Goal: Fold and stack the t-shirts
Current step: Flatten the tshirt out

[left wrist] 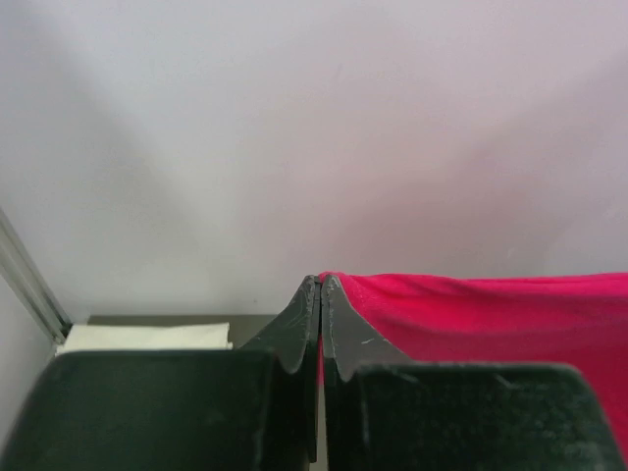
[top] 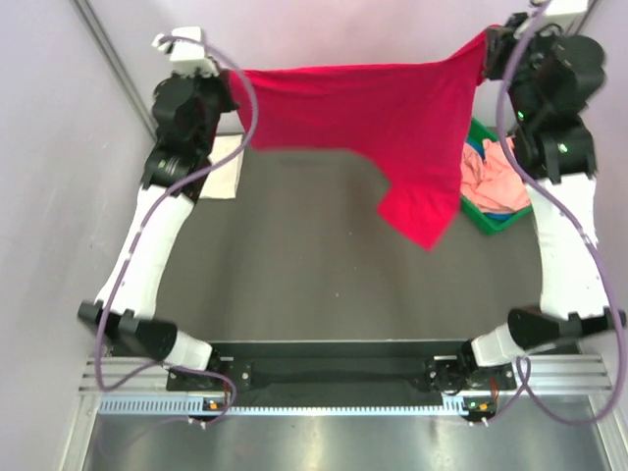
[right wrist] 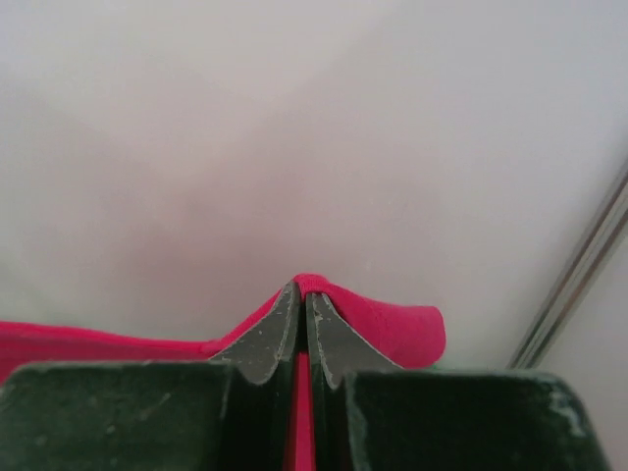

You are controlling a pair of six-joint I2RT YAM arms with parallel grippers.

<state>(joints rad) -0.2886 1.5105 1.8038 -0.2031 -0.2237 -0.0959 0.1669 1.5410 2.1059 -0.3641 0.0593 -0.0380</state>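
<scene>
Item: crimson-red t-shirt point(top: 383, 118), hung in air betw. both arms over table point(top: 314, 285), far half; R part droops lower.
L gripper point(left wrist: 321, 285): jaws pinched tight on shirt's L top corner.
R gripper point(right wrist: 302, 287): same, clamped on R top corner.
Also: white t-shirt point(top: 228, 169), folded, far L on table; salmon-pink t-shirt point(top: 494, 177) in green bin point(top: 496, 224), far R.

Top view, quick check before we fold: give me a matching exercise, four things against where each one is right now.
Things:
1. red t-shirt
2. white t-shirt
3. salmon-pink t-shirt
4. green bin

Places:
A. folded on the table, far left
B. standing at the table's right side
C. held up in the air, spread wide
D. crumpled inside the bin

Pairs: 1-C, 2-A, 3-D, 4-B
</scene>
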